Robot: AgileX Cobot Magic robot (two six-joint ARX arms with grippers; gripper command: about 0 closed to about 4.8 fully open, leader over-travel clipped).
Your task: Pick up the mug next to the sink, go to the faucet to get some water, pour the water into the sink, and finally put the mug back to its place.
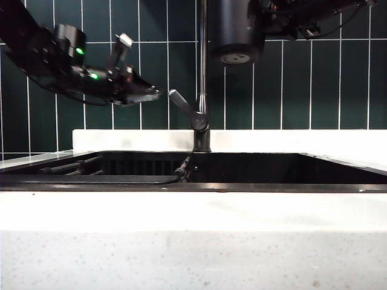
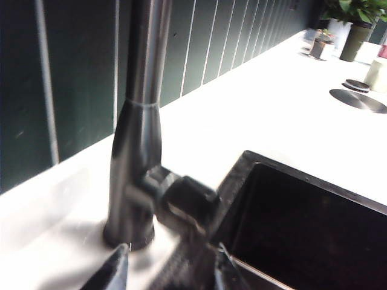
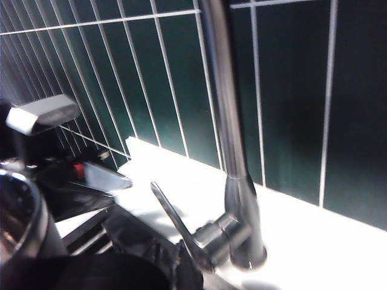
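Note:
The black mug (image 1: 234,30) hangs high beside the faucet (image 1: 203,72) pipe, its base facing down. My right gripper (image 1: 270,24) is shut on it from the right. In the right wrist view the mug (image 3: 103,275) is a dark mass beside the gripper's fingers (image 3: 192,266). My left gripper (image 1: 148,93) is open, just left of the grey lever (image 1: 181,103) and apart from it. In the left wrist view its fingertips (image 2: 115,269) point at the lever (image 2: 184,199) by the faucet base (image 2: 136,175). The sink (image 1: 272,166) lies below. No water shows.
A dark rack (image 1: 121,179) lies inside the sink at the left. Green tiles (image 1: 302,90) form the wall behind. Along the white counter (image 2: 272,109), far off, are potted plants (image 2: 351,27) and a round steel disc (image 2: 358,99).

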